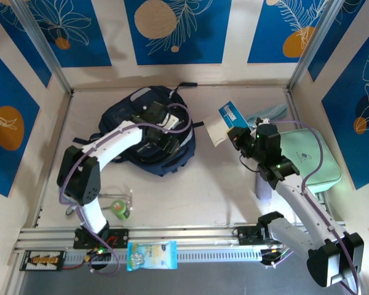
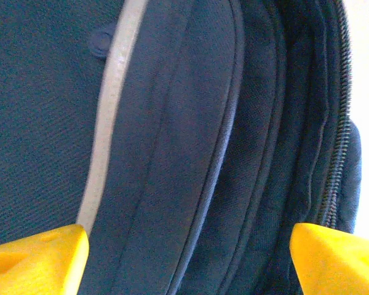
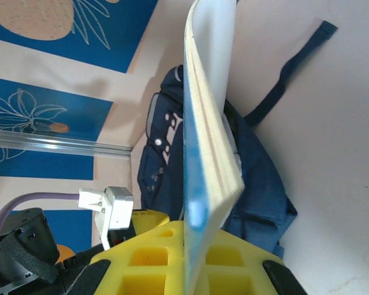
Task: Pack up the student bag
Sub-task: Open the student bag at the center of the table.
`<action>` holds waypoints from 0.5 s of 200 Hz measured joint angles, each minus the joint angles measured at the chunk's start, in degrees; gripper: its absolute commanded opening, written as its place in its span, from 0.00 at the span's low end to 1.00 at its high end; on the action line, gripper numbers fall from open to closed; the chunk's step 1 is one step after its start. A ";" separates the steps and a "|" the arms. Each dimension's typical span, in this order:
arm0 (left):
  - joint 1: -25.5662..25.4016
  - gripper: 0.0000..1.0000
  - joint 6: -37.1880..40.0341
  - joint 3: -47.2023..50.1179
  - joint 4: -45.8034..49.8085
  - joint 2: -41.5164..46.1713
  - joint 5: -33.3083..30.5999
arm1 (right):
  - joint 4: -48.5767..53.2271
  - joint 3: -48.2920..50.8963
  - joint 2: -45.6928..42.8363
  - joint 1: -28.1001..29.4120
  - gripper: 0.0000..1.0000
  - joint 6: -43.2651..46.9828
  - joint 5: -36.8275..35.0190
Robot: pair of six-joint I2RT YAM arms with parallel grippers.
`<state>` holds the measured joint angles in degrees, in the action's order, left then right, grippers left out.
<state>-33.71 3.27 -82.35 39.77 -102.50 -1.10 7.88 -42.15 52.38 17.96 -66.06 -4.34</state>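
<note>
Spread wide and gripping nothing, the left pincer [image 2: 184, 258] hovers with the student bag [image 2: 172, 123] directly beneath its fingertips, likely to part the zip mouth, while the right pincer [image 3: 190, 261], clamped on a thin booklet [image 3: 209, 135], holds it edge-on toward the bag ahead.

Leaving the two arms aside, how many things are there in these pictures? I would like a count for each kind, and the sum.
Navy backpack: 1
Blue-and-white booklet: 1
Mint-green zip case: 1
Small green roll: 1
Light-blue packet: 1
Teal cloth: 1
Lavender bottle: 1
Clear frame-like thing: 1
Partly hidden round-ended item: 1
Total: about 9
</note>
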 measured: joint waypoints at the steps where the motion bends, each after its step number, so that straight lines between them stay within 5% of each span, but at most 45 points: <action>1: -0.04 0.74 0.02 -0.07 0.07 -0.11 -0.11 | 0.07 0.00 0.00 0.00 0.00 0.00 0.00; 52: -1.46 0.53 3.26 -3.04 1.64 -4.20 -6.14 | 1.38 0.55 -0.09 -0.09 0.00 -0.04 0.07; 100: -1.46 0.50 3.98 -6.25 1.90 -7.17 -8.41 | 1.88 0.55 -0.11 -0.20 0.00 -0.31 0.22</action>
<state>-35.18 7.25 -88.60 41.67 -109.67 -9.52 9.76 -41.60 52.27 17.76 -66.37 -4.12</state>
